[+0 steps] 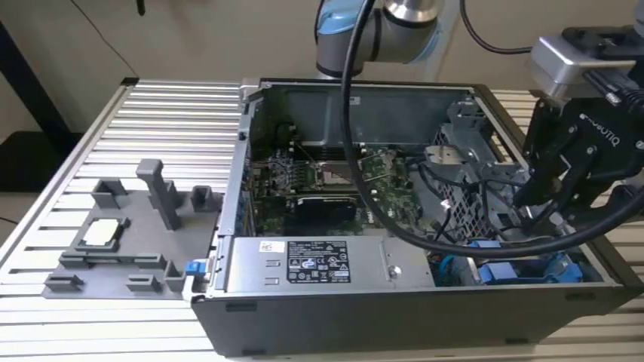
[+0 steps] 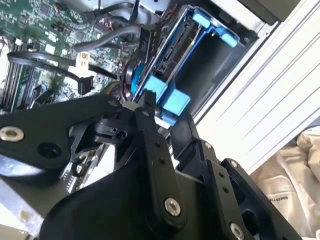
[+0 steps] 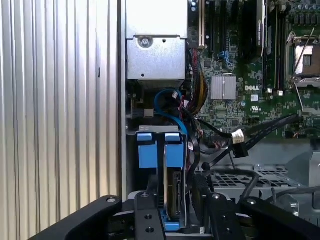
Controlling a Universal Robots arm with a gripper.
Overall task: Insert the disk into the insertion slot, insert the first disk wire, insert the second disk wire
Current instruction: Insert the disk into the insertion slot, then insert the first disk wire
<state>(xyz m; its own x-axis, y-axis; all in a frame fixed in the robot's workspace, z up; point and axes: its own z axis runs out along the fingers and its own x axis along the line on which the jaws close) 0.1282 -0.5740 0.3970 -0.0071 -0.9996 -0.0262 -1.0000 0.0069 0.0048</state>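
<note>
Starting at the exterior view's left, a grey fixture (image 1: 151, 260) is sitting on the ribbed metal counter (image 1: 151, 113) and carrying a small pale square part (image 1: 104, 232).

Next to the right, an open computer case (image 1: 302, 324) is lying on the counter with its inside facing up. Contents, in the same order:
- A silver labelled power-supply box (image 1: 317, 264) is lining the near wall.
- A green circuit board (image 1: 382, 188) is lying flat on the case floor.
- A perforated grey cage (image 1: 468, 204) is standing to the right of the board.
- The insertion slot (image 1: 533, 273) is occupying the near corner at the exterior view's right, with its blue plastic showing.

The disk (image 3: 175, 190) is sitting on edge inside the insertion slot (image 2: 210, 75), with blue plastic around it; both wrist views are showing it (image 2: 172, 45). A black wire with a black plug and a pale label (image 3: 237, 136) is lying loose over the circuit board, apart from the disk.

At the far right, the gripper (image 1: 538, 215) is hanging from the arm (image 1: 378, 30) directly over the slot. In the first wrist view the gripper (image 3: 180, 197) is straddling the disk's nearest edge: the jaws are standing apart, one finger (image 3: 146, 210) on each side. Whether either finger is touching the disk cannot be told.
</note>
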